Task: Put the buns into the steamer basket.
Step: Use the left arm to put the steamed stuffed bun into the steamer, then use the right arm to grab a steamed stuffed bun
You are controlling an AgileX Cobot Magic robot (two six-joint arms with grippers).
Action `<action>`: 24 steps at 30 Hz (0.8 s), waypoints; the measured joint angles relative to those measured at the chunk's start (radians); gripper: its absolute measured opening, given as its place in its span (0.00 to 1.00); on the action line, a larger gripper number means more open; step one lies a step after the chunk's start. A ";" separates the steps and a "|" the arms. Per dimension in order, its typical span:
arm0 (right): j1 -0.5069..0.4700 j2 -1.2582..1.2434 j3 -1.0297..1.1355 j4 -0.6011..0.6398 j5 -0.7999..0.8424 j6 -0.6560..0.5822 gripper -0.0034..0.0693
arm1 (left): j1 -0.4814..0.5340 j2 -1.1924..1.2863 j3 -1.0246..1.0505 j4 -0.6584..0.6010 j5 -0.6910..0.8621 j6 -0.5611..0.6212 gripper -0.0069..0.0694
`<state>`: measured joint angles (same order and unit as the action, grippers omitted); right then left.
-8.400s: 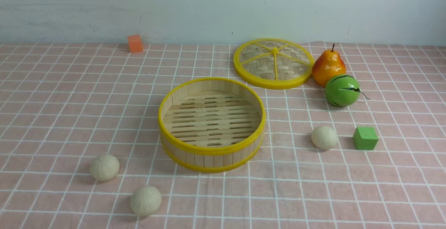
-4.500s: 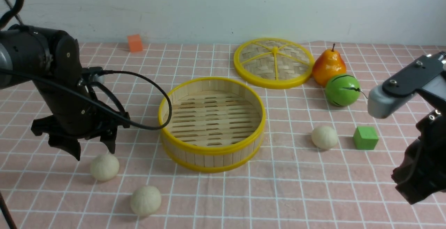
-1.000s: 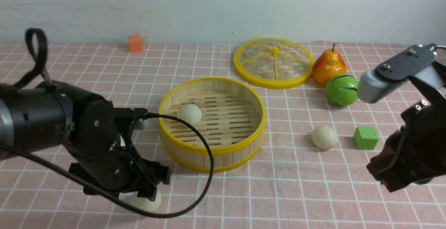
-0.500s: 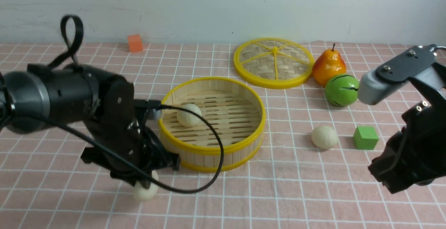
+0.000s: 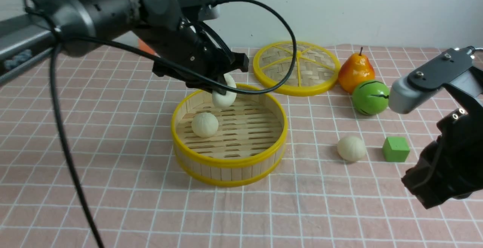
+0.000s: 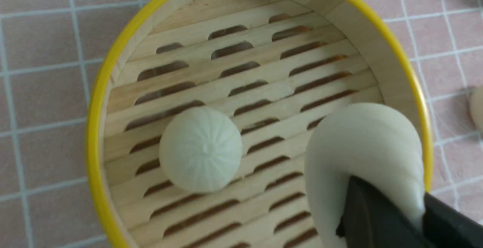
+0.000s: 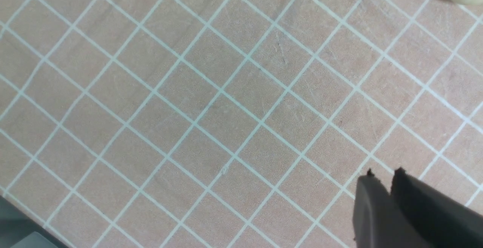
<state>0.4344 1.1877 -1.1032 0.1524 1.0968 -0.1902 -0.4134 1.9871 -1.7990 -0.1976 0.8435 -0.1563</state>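
Upper left: glossy black cylindrical left arm [image 5: 102,2] with silver band [image 5: 85,21] and looping black cable [image 5: 295,57]. Right edge: black right arm [image 5: 453,153], grey rounded cap [image 5: 405,97], black plate [image 5: 439,68], two silver screws [image 5: 417,74]. The right gripper [image 7: 384,173] is matte black.

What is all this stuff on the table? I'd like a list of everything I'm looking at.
buns: three, cream-white; resting bun inside the basket, held bun in the air over the basket, loose bun on the cloth beside the green block
basket: one, bamboo with yellow rims, middle of the cloth
lid: one, woven, yellow rim, lying behind the basket
pear: one, orange-yellow, right of the lid
melon ball: one, green striped, in front of the pear
blocks: two, green on the right side, orange at the back left
cloth: one, pink with white grid
left gripper: black, shut on the held bun
right gripper: black, fingers together, empty, over bare cloth
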 joint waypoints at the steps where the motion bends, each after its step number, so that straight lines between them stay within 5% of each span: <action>1: 0.000 0.000 0.000 -0.004 0.000 0.000 0.15 | 0.000 0.034 -0.024 0.000 0.000 0.001 0.09; 8: 0.000 0.000 0.000 -0.117 -0.013 0.098 0.16 | 0.000 0.234 -0.166 0.000 0.032 0.002 0.15; 12: -0.002 0.031 0.000 -0.253 -0.022 0.239 0.16 | 0.000 0.284 -0.198 -0.001 0.047 0.015 0.49; 13: -0.002 0.033 0.000 -0.255 -0.023 0.241 0.16 | 0.000 0.285 -0.198 -0.001 0.047 0.015 0.51; 17: -0.071 0.090 0.000 -0.259 -0.051 0.262 0.16 | 0.000 0.285 -0.224 -0.001 0.082 0.027 0.84; 20: -0.153 0.112 -0.002 -0.211 -0.091 0.242 0.16 | 0.000 0.282 -0.284 -0.001 0.152 0.027 0.94; 24: -0.262 0.150 -0.046 -0.079 -0.155 0.137 0.16 | 0.000 0.242 -0.397 0.006 0.272 0.027 0.94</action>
<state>0.1721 1.3374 -1.1495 0.0731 0.9420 -0.0536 -0.4134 2.2290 -2.1962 -0.1918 1.1156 -0.1288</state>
